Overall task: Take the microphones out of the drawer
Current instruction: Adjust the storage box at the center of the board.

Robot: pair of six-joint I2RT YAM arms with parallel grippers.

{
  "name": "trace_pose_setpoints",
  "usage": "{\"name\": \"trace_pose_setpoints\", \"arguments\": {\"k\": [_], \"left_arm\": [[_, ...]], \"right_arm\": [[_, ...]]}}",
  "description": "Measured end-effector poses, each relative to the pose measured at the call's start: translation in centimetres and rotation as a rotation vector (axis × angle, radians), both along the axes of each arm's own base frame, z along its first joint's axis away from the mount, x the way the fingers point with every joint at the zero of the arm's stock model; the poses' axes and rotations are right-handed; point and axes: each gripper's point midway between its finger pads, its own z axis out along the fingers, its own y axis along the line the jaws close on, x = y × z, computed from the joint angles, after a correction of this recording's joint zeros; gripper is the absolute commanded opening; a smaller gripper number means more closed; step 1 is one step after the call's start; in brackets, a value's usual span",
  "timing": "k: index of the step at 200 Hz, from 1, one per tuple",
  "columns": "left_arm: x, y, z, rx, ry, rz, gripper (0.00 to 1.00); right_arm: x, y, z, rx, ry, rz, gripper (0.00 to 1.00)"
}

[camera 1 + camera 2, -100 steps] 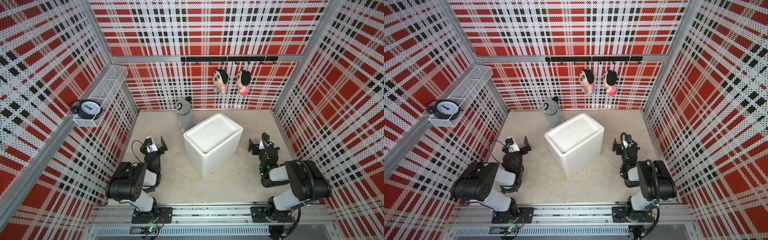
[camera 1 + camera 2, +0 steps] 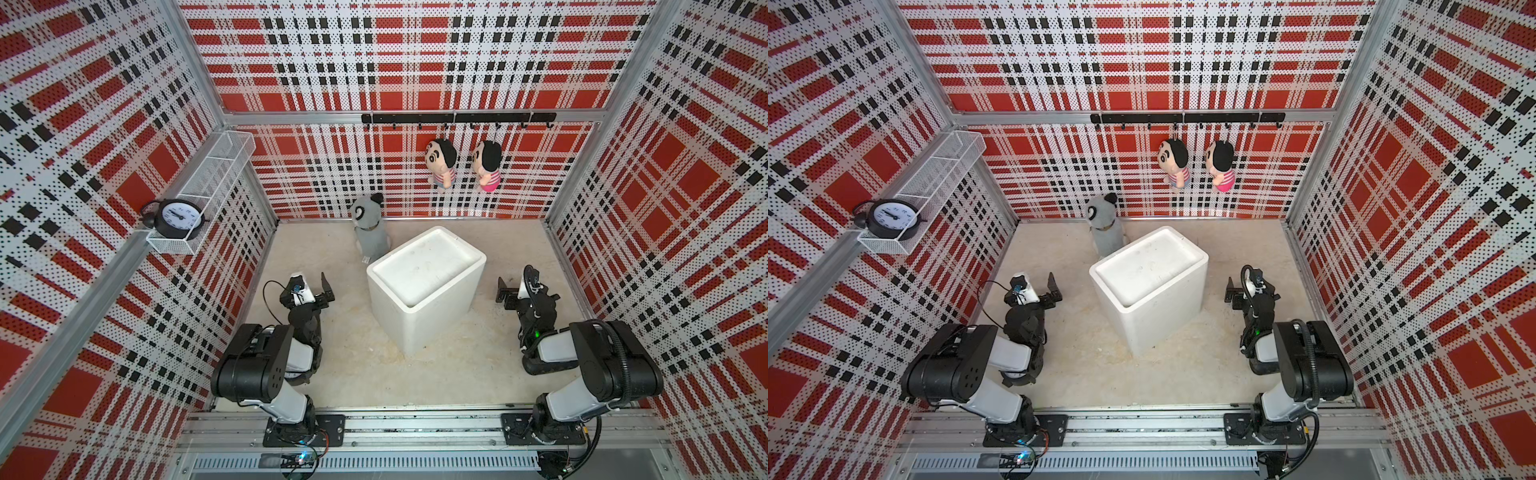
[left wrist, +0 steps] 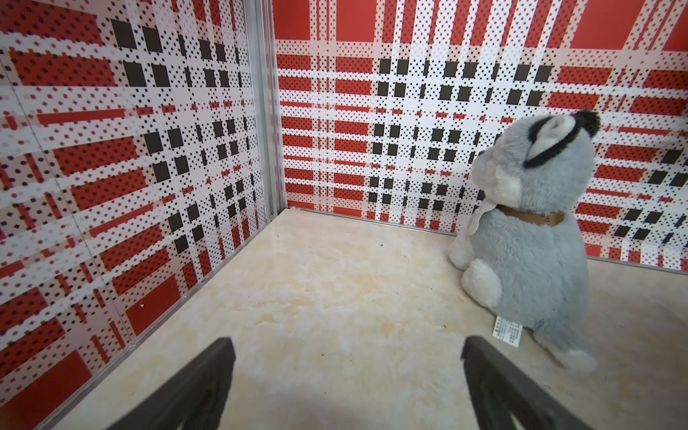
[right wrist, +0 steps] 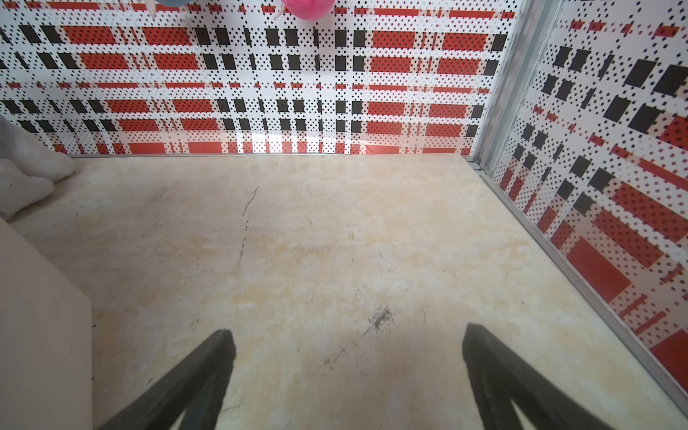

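A white box-shaped drawer unit [image 2: 428, 266] [image 2: 1148, 266] stands in the middle of the table, and from above only its flat top and two plain sides show. No drawer stands out of it. The microphone is out of view. My left gripper [image 2: 311, 280] [image 2: 1036, 283] [image 3: 346, 346] is held up to the left of the unit, open, with bare table between its fingers. To the unit's right my right gripper [image 2: 515, 283] [image 2: 1241, 286] [image 4: 346, 335] is also open and empty. The unit's side [image 4: 37, 316] edges the right wrist view.
A grey plush animal [image 2: 370, 232] [image 3: 528, 242] sits behind the unit near the back wall. Two plush dolls [image 2: 441, 162] [image 2: 487, 164] hang from a black hook rail [image 2: 457, 118]. A wire shelf [image 2: 208, 183] with a black alarm clock [image 2: 176, 214] is on the left wall.
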Motion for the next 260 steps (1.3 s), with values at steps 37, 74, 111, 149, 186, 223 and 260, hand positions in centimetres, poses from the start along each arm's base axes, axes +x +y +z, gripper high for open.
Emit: {"name": "trace_pose_setpoints", "arguments": {"k": [37, 74, 111, 149, 186, 223, 260], "left_arm": [[0.0, -0.1, 0.0, 0.000, 0.000, -0.005, 0.98], [0.0, -0.1, -0.1, 0.000, 0.003, -0.005, 0.98], [0.1, -0.1, 0.0, 0.000, 0.003, -0.005, 0.98], [0.0, -0.1, 0.0, 0.001, 0.003, -0.003, 0.98], [-1.2, -0.9, 0.1, 0.016, -0.018, 0.014, 0.98], [-2.4, -0.2, 0.5, 0.017, -0.047, 0.074, 0.98], [-3.2, 0.2, 1.5, 0.018, -0.074, 0.148, 0.98]], "right_arm": [[0.0, 0.0, 0.0, 0.000, 0.000, 0.000, 1.00], [0.0, 0.0, 0.0, 0.000, 0.000, 0.000, 1.00], [0.0, 0.0, 0.0, 0.000, 0.000, 0.000, 1.00], [0.0, 0.0, 0.0, 0.000, 0.000, 0.000, 1.00], [0.0, 0.1, 0.0, -0.006, 0.000, 0.006, 1.00], [0.0, 0.1, 0.0, -0.008, 0.000, 0.007, 1.00], [0.0, 0.1, 0.0, -0.010, -0.001, 0.001, 1.00]]}}
